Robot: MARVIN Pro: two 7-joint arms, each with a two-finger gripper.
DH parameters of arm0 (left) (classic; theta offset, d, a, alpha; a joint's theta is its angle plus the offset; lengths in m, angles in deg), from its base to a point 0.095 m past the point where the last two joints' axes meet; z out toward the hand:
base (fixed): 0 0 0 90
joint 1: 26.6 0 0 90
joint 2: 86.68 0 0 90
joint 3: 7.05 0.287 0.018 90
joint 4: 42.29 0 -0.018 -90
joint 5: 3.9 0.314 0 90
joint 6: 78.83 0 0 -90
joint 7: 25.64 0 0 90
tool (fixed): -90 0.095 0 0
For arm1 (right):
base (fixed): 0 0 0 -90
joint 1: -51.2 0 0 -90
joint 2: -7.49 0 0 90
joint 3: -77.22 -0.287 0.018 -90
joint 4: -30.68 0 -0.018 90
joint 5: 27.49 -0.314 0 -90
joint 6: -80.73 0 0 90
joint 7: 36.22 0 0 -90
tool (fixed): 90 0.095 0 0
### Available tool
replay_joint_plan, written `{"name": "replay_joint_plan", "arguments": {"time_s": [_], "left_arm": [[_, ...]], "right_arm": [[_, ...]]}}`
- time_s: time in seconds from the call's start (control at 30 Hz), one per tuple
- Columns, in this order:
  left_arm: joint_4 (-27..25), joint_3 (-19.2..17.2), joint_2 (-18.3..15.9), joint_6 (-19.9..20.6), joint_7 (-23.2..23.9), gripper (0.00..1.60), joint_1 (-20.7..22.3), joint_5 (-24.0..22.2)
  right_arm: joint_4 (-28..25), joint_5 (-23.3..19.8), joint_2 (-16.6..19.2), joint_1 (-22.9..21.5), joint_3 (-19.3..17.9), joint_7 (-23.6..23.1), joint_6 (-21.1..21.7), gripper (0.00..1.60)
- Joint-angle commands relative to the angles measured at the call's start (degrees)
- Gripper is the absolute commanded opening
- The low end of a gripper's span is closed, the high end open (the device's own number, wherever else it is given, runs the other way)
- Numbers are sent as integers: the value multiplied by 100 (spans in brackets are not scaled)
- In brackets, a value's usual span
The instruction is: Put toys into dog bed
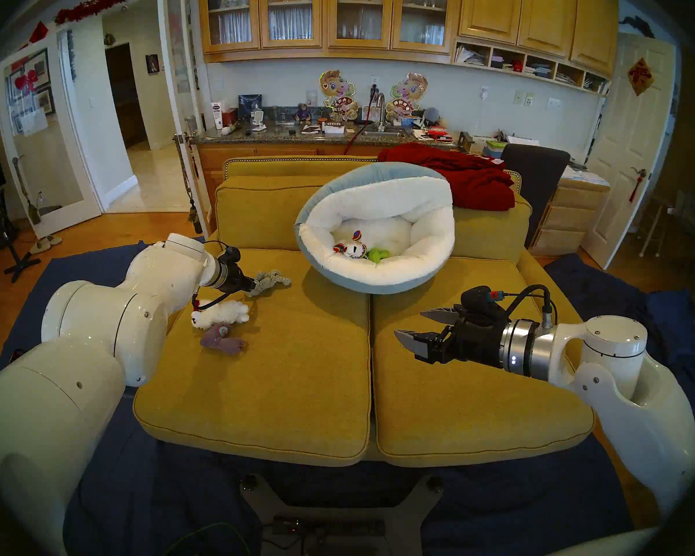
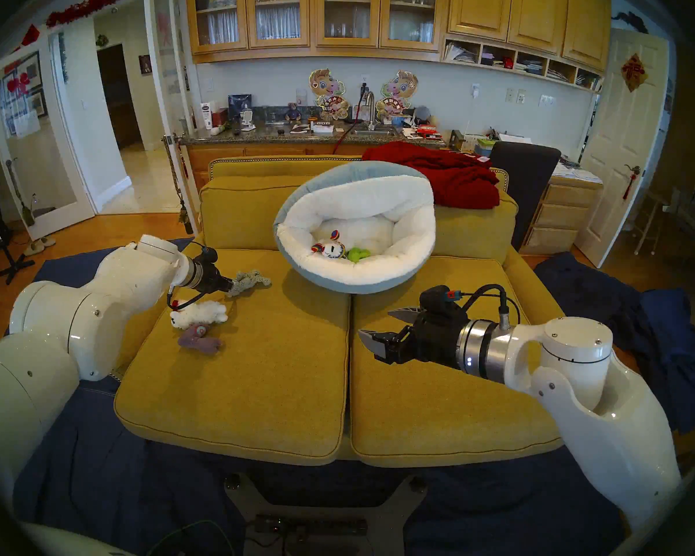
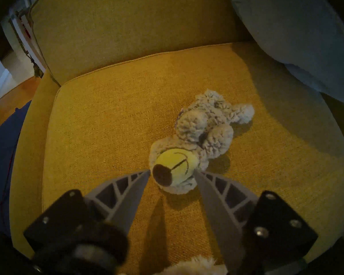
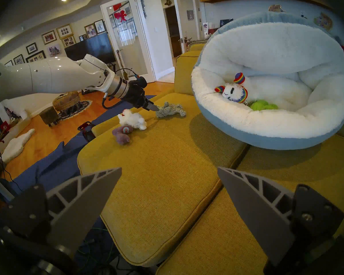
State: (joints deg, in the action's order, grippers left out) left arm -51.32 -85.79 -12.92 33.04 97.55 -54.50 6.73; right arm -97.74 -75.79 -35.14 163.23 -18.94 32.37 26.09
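Observation:
A grey-beige plush lies on the left seat cushion of the mustard sofa. My left gripper is half closed around its yellow-faced head, one fingertip touching each side. From the head view the same left gripper meets the plush. Just in front of it lie a white lamb and a purple-grey plush. The dog bed leans on the sofa back and holds a white llama and a green cactus. My right gripper hovers open and empty over the right cushion.
A dark-red blanket is draped over the sofa back at the right, with a dark chair behind it. A blue sheet covers the floor around the sofa. A cluttered counter runs along the back wall.

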Motion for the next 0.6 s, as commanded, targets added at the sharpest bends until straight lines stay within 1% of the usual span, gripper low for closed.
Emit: {"name": "replay_joint_plan", "arguments": {"time_s": [0.0,0.07,0.13,0.17,0.2,0.23,0.27,0.3,0.33,0.37,0.4,0.43,0.47,0.5,0.57], "left_arm": [[-87,-36,-22,-101,-5,107,231,-30],[-84,-39,-23,-106,-10,105,229,-32],[-76,-45,-26,-118,-27,92,226,-37],[-75,-46,-28,-121,-30,80,226,-37],[-73,-49,-31,-125,-38,78,225,-40],[-72,-50,-34,-129,-42,68,225,-41],[-72,-50,-34,-129,-42,68,225,-41],[-71,-52,-37,-133,-48,63,225,-42],[-71,-54,-41,-139,-55,49,224,-45],[-71,-54,-41,-139,-55,49,224,-45],[-69,-56,-41,-143,-61,31,223,-47],[-69,-61,-42,-155,-72,5,218,-52],[-69,-61,-42,-155,-72,5,218,-52],[-73,-65,-38,-166,-65,0,222,-58],[-86,-73,-28,-185,-49,0,239,-67]], "right_arm": [[-101,2,5,-85,-71,-1,-44,160],[-101,1,5,-85,-71,-1,-44,160],[-101,1,5,-85,-71,-1,-44,160],[-101,1,5,-85,-71,-1,-44,160],[-101,1,5,-85,-71,-1,-44,160],[-100,1,5,-85,-70,-1,-44,160],[-100,1,5,-85,-70,-1,-44,160],[-100,1,5,-85,-70,-1,-44,160],[-100,1,5,-85,-70,-1,-43,160],[-100,1,5,-85,-70,-1,-43,160],[-100,1,5,-85,-70,-1,-43,160],[-100,1,5,-85,-70,-1,-43,160],[-100,1,5,-85,-70,-1,-43,160],[-101,1,5,-85,-71,-1,-44,160],[-103,1,5,-85,-72,-1,-44,160]]}}
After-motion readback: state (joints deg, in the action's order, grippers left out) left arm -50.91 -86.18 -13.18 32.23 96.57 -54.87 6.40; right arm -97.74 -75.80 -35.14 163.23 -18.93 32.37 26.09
